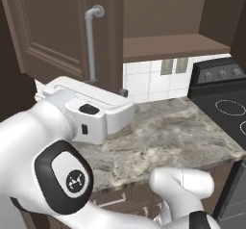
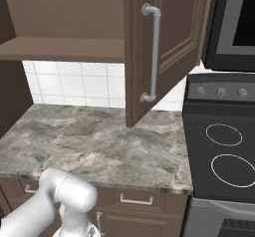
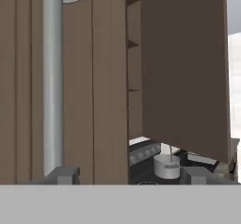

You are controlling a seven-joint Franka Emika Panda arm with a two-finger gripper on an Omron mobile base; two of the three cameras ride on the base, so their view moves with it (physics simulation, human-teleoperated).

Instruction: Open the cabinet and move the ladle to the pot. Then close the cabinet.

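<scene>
Cabinet point(image 2: 164, 42) open, both doors swung out over the marble counter point(image 1: 163, 136). Gripper point(image 3: 127, 173) close against the left door's silver handle point(image 3: 52, 77), finger tips standing well apart on either side of the door edge, clamped on nothing. Grey pot point(image 3: 167, 165) visible past the far door, on the stove (a thin stem rising from it, ladle not clearly made out).

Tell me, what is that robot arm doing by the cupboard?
The white robot arm is reaching for the cabinet door, close to its long silver handle. Both cabinet doors are swung open. The hand view looks past the door at the grey pot, with something thin sticking out of it. It looks like the ladle step is done and the doors are about to be closed.
</scene>
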